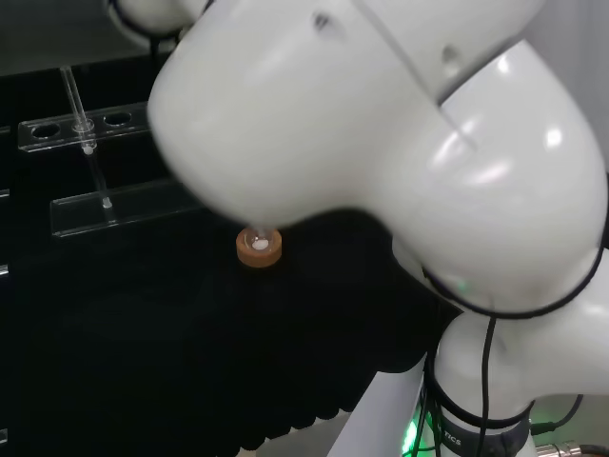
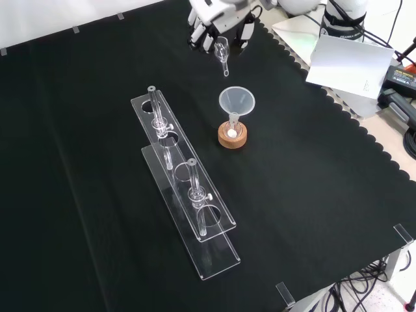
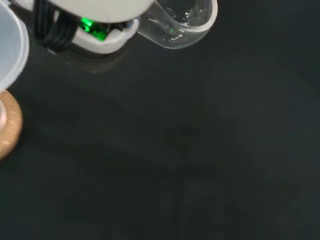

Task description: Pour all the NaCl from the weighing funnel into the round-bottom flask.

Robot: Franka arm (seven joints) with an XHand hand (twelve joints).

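Weighing funnel (image 2: 222, 53): small clear glass scoop with a narrow stem, held at the top of the front view by the hand (image 2: 218, 19), whose fingers curled round its upper end. It hung just below the fingers, above the black cloth (image 2: 312, 195). Its long axis ran nearly up and down in that view, stem end pointing down and slightly right toward the plastic funnel (image 2: 236, 102); the stem tip stood apart from that funnel's rim, a short gap of cloth between them. In the wrist view its rounded clear bowl (image 3: 182, 22) showed next to a blurred white part of the hand; contents could not be told.

Round-bottom flask (image 2: 232, 132): seated on a cork ring (image 2: 232, 139) near the middle of the cloth, below the hand in the front view. A little white matter showed in its bottom. The plastic funnel stood upright in its neck, mouth upward. In the head view the cork ring (image 1: 259, 250) showed just under the arm's big white link (image 1: 381, 124).

Clear rack (image 2: 185, 188): long, with round holes and two upright glass tubes, left of the flask in the front view, well apart from the hand.
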